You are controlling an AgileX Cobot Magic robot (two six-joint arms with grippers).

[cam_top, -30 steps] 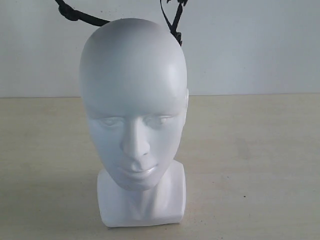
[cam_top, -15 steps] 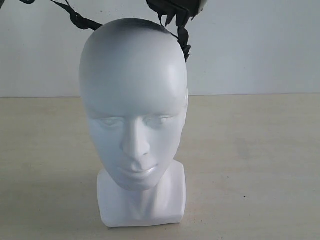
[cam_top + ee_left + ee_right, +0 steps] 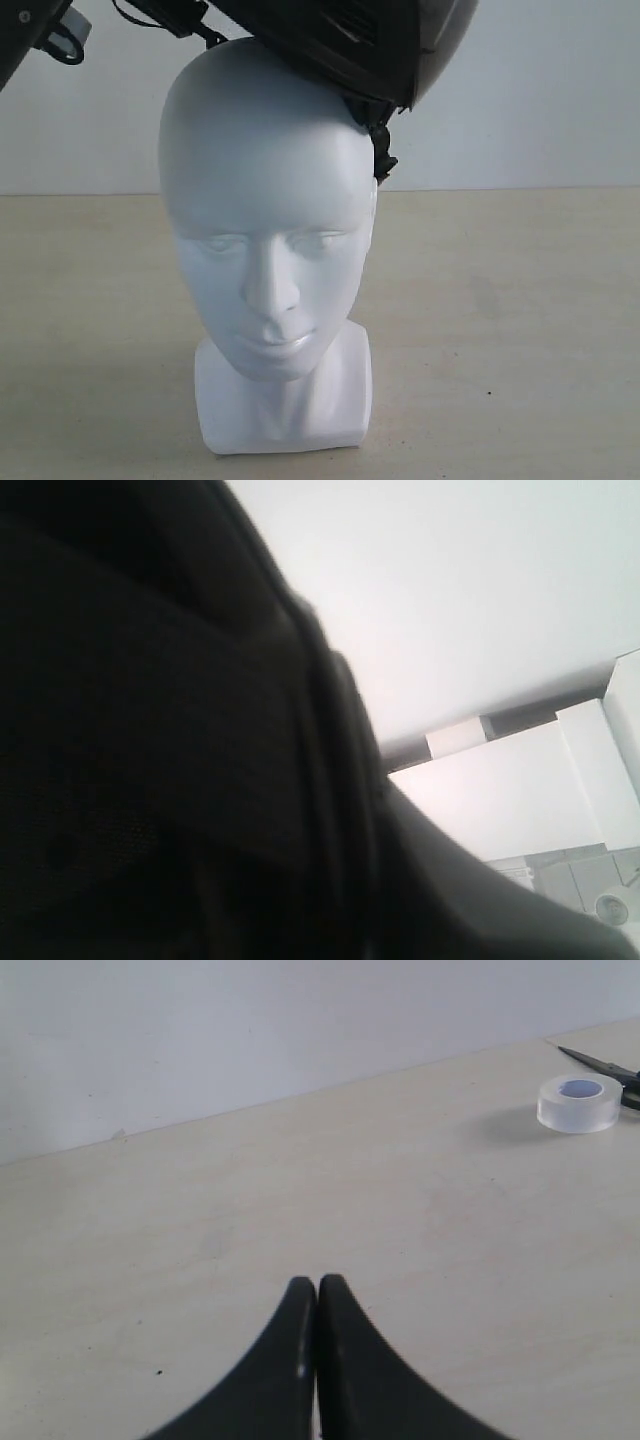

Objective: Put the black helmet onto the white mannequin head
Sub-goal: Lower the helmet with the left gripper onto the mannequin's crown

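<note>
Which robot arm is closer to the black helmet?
Left. The left arm is up beside the black helmet, and a dark shape crowds its wrist view. The right end effector hangs shut over the table, no helmet in its view.

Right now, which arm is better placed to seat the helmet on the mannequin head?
Left. The black helmet fills its wrist view and hangs tilted over the white mannequin head. The right hand is shut, empty, low over the table, with neither in its view.
</note>
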